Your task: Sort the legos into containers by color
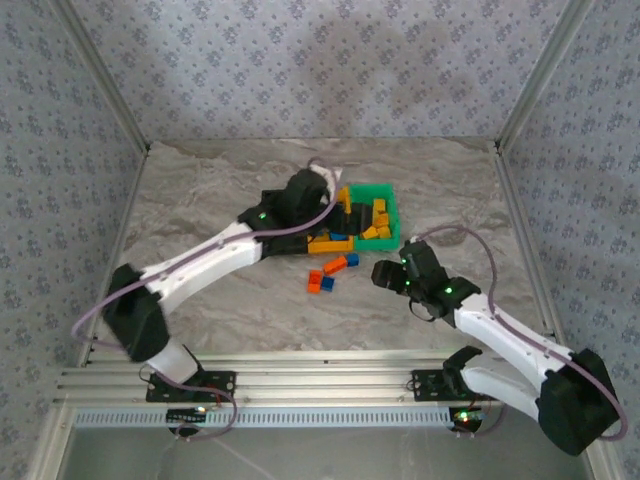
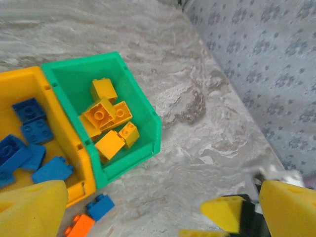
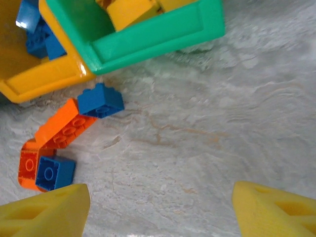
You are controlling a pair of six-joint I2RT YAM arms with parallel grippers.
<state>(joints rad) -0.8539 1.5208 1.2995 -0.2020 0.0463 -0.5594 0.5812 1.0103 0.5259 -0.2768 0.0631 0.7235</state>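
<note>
Four loose legos (image 3: pixel 64 126) on marble table (image 3: pixel 222 123), close together on the near side of the bins, two orange, two blue | green bin (image 2: pixel 148 113) holds yellow bricks (image 2: pixel 106 116) | yellow bin (image 2: pixel 64 128) holds blue bricks (image 2: pixel 29 131) | left gripper (image 2: pixel 158 217) above bins, fingers wide apart, empty | right gripper (image 3: pixel 158 212) above table beside loose legos, fingers apart, empty

Yellow bin (image 3: pixel 49 79) — partly off-frame
</note>
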